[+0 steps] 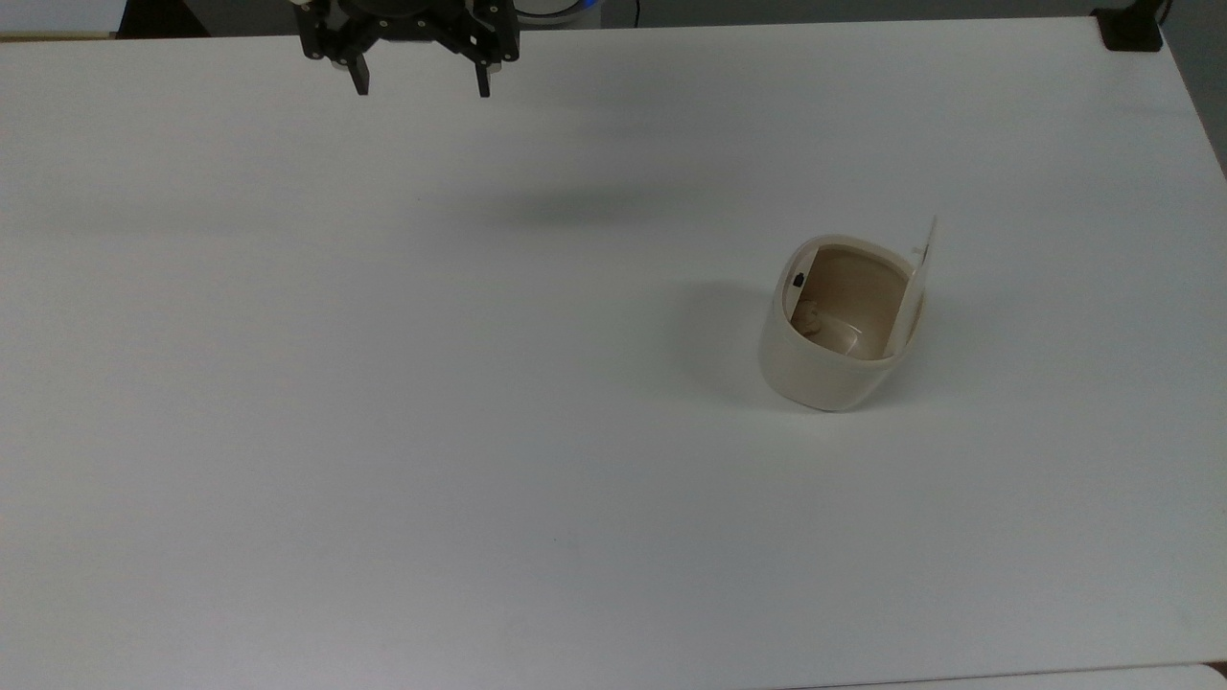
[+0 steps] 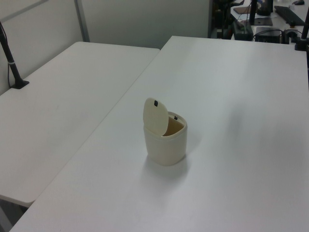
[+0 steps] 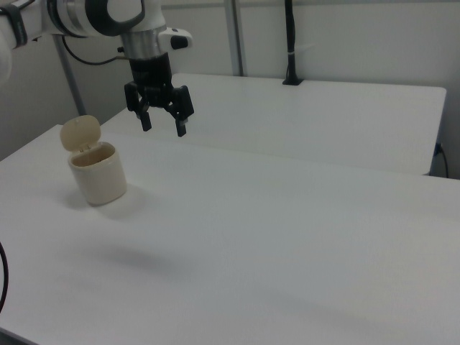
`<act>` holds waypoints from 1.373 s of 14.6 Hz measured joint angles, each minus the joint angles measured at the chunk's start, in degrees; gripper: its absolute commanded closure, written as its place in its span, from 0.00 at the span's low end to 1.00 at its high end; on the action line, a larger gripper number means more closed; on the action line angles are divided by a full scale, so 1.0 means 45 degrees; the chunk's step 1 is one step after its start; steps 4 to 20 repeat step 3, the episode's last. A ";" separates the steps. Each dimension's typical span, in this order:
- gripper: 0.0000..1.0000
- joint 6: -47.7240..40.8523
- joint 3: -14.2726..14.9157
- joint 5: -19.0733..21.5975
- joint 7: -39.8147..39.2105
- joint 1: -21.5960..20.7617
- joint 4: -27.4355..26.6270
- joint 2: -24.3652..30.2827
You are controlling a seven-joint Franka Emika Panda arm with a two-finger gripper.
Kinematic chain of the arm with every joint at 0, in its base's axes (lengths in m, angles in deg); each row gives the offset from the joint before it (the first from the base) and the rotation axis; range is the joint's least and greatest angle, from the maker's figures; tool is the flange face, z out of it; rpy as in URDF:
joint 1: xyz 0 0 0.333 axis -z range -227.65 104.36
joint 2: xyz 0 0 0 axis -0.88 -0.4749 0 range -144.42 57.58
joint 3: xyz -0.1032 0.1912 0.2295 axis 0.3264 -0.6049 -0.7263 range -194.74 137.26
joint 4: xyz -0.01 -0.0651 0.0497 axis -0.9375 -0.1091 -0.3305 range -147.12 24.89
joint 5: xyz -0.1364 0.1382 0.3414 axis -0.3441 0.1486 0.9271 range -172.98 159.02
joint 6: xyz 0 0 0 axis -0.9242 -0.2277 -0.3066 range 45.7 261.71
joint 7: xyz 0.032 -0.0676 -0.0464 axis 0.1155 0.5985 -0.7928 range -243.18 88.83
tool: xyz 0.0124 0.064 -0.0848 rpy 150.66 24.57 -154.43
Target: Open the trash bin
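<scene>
The cream-beige trash bin [image 1: 829, 369] [image 2: 166, 145] [image 3: 99, 181] stands on the white table with its hinged lid [image 1: 917, 278] [image 2: 155, 115] [image 3: 80, 133] swung upright, so the tan interior [image 1: 848, 297] shows. A small black button [image 1: 798, 280] sits at the rim corner. My gripper [image 1: 419, 84] [image 3: 164, 125] hangs high above the table, far from the bin toward the top view's upper left. Its black fingers [image 1: 358, 77] are spread wide, holding nothing.
The white table [image 1: 383, 383] runs wide around the bin. A second white table [image 2: 63, 96] adjoins it on the left view's left. A black post [image 3: 290, 43] stands on the far table in the right view, and a black clamp [image 1: 1131, 29] at the top view's upper right corner.
</scene>
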 measured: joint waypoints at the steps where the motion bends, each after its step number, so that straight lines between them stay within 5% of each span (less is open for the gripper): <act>1: 0.00 0.0000 0.0002 0.0000 0.0275 0.0029 0.0000 0.0036; 20: 0.00 0.0000 0.0002 0.0001 0.0743 0.0018 -0.0001 0.0052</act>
